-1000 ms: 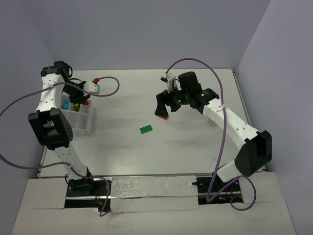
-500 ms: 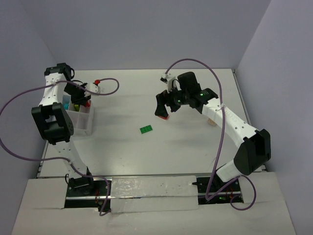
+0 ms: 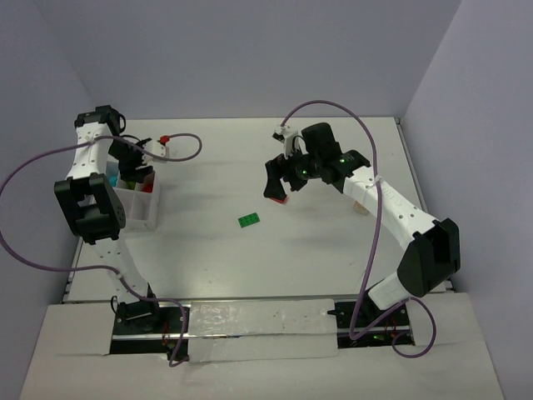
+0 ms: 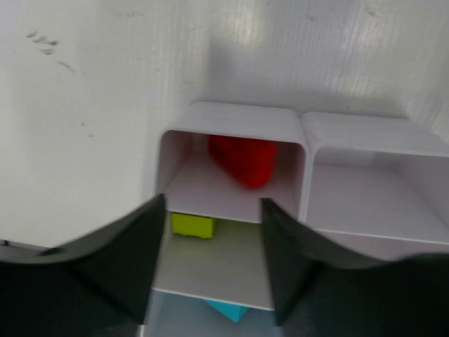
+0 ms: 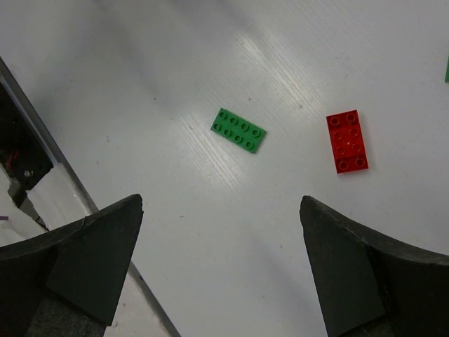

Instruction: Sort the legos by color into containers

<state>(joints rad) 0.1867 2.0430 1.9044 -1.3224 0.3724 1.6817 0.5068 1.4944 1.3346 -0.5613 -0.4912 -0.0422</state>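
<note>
Compartment box (image 4: 235,123): smooth, translucent white plastic is seen.
Red brick (image 5: 346,141): glossy studded plastic.
Green brick (image 5: 238,130): glossy studded plastic.
Table (image 5: 210,63): white, finely ribbed, a soft sheen is shown.

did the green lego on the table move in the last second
No: the green lego sits at the same spot, same gap to the right of the compartment box.

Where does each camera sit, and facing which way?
Top external: above and behind the bases, looking down at the white table; left arm and right arm show.
Left wrist: above the translucent white compartment box, looking in; left gripper's fingers show.
Right wrist: facing down at the table; right gripper's fingers show.
Shared: top and right wrist show the flat green studded brick.
</note>
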